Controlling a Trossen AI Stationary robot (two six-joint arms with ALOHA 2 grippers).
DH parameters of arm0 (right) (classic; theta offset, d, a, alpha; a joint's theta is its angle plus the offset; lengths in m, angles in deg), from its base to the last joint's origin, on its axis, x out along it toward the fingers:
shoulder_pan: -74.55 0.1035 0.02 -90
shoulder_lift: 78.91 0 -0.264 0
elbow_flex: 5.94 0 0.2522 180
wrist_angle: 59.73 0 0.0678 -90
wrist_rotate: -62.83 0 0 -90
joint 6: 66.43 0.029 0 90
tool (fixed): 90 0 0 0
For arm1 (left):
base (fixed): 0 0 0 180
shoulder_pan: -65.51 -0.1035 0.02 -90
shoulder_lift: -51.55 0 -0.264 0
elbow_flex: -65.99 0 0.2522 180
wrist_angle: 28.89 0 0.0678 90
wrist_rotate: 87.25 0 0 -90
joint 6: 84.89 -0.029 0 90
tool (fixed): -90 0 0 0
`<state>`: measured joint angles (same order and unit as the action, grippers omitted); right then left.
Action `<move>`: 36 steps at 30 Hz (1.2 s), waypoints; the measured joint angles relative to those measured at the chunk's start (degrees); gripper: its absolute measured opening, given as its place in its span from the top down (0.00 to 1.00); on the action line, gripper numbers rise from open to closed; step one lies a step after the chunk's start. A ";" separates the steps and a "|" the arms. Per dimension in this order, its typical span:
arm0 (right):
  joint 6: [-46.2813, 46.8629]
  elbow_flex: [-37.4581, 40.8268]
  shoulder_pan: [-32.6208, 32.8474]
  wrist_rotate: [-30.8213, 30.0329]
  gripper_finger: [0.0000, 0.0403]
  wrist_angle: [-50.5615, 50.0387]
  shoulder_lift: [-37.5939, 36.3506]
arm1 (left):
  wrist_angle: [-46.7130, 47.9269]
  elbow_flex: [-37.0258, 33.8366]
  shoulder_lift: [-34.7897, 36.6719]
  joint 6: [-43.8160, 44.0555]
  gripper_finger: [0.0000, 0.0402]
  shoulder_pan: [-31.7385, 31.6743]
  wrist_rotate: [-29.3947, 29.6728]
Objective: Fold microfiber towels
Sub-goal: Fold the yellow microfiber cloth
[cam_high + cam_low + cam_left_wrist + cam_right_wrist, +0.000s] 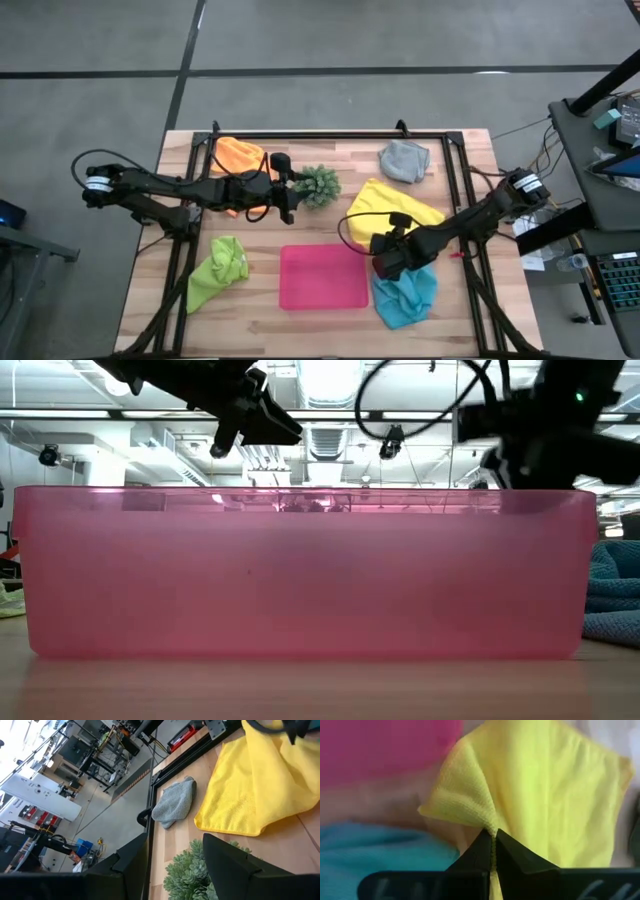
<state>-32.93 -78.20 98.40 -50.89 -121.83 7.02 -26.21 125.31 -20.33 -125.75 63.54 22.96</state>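
Observation:
The yellow towel point(397, 204) lies right of centre, and my right gripper point(384, 258) is shut on its near side, above the gap between the pink tray point(323, 277) and the light blue towel point(405, 296). My left gripper point(287, 190) hovers open beside the small green plant point(319, 185), touching nothing. In the left wrist view the plant point(187, 870) shows between its fingers. The orange towel point(238, 155) lies bunched at the far left, the grey towel point(404, 160) at the far right, and the lime green towel point(217, 268) at the near left. My right gripper pinches a gathered bit of the yellow towel's near edge point(489, 827) between its two fingertips. The fingers come from above, slanting steeply down. The cloth rises in a peak to the fingers, while the towel's far part point(400, 195) stays spread on the table.
The pink tray point(300, 570) fills the low view, with the light blue towel point(612, 595) beside it at the right. A black frame rail point(330, 134) runs along the table's far edge and down both sides. Bare wood shows between the plant and the tray.

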 joint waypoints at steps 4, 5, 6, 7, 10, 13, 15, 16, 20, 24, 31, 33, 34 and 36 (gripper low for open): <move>-0.03 -1.49 -1.90 -3.54 0.98 -2.46 -1.75 | 0.00 0.00 0.00 0.00 0.57 0.00 0.00; -0.02 -1.63 -2.76 -3.84 0.98 -3.53 -2.16 | -0.01 -0.01 0.00 0.00 0.57 0.00 0.00; -0.02 -1.66 -3.66 -4.12 0.98 -4.56 -2.46 | -0.01 -0.02 0.00 0.00 0.57 0.00 0.00; -0.02 -1.60 -4.64 -4.60 0.98 -5.21 -2.80 | -0.01 -0.02 0.00 0.01 0.57 0.00 0.00; -1.52 -0.33 -8.13 -4.83 0.98 -5.51 -3.56 | -0.03 -0.02 0.00 0.00 0.57 0.00 0.00; -5.05 0.99 -11.75 -5.00 0.98 -5.62 -3.60 | -0.03 -0.02 0.00 0.02 0.57 0.02 0.00; -7.46 1.46 -14.26 -6.20 0.98 -5.61 -3.60 | -0.03 -0.02 0.00 0.02 0.57 0.02 0.00; -8.43 1.50 -15.47 -7.10 0.98 -5.53 -3.64 | -0.03 -0.02 0.00 0.02 0.57 0.02 0.00; -14.39 1.51 -20.10 -8.05 0.98 -5.14 -3.67 | -0.03 -0.02 0.00 0.02 0.57 0.02 0.00; -17.75 1.51 -24.63 -9.57 0.98 -4.96 -3.67 | -0.03 -0.02 0.00 0.02 0.57 0.02 0.00; -23.88 1.53 -29.25 -10.21 0.98 0.75 -3.53 | -0.03 -0.02 0.00 0.02 0.57 0.02 0.00; -24.86 1.53 -30.06 -10.10 0.96 1.57 -3.47 | -0.01 -0.02 0.00 0.02 0.57 0.02 0.00; -25.50 1.53 -30.43 -9.69 0.95 1.67 -3.47 | -0.01 -0.02 0.00 0.02 0.57 0.02 0.00; -25.62 1.53 -31.03 -9.38 0.92 1.99 -3.47 | -0.01 -0.02 0.00 0.02 0.57 0.01 0.00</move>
<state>-58.55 -76.67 67.37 -60.27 -119.84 3.54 -26.22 125.29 -20.33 -125.73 63.54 22.96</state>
